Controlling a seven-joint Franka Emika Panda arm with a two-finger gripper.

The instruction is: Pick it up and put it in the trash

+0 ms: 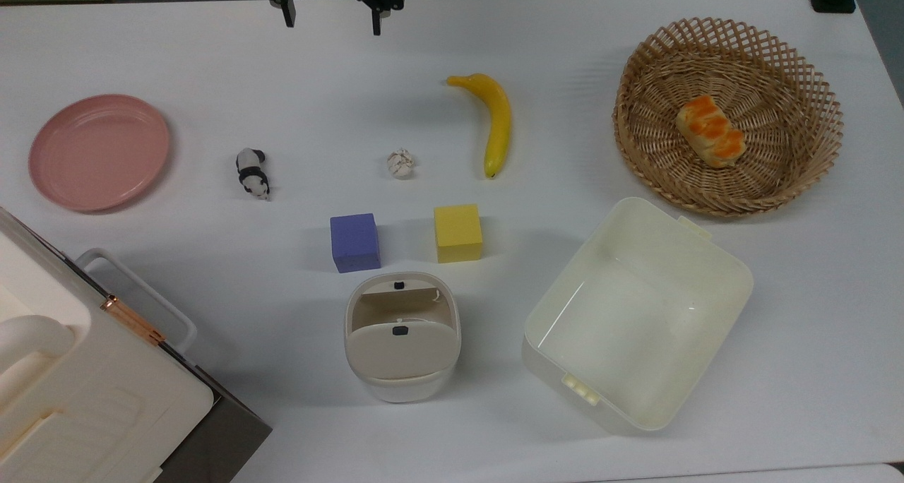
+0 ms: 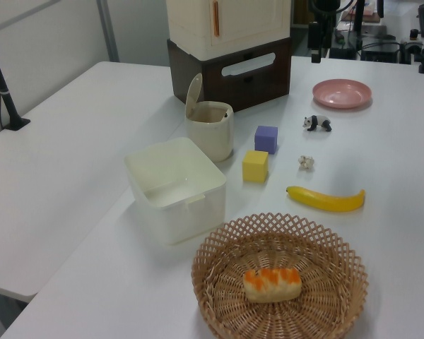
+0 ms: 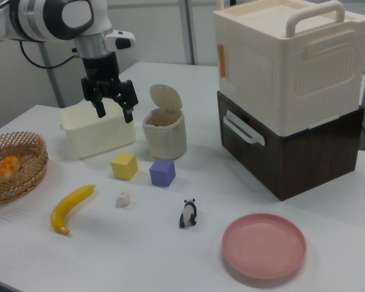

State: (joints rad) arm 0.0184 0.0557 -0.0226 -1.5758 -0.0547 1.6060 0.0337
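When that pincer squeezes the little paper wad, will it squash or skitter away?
The wad looks crumpled and tiny, so it probably squashes slightly yet holds. It seems very light and roundish, so a nudge from the open pincer might roll it toward the banana.

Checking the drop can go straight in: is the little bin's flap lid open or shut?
Open. The trash bin's flap lid stands tilted up, and the left view shows its hollow inside.

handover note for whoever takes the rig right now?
Gripper: open, empty, raised above the table.
Paper wad: loose on the table between the banana and the panda figurine, beyond the foam cubes in the top view.
Trash bin: lid flap tipped open, upright next to the cream tub.
Done: nothing yet.
Left: grasp the wad, carry it to the bin, drop it in.
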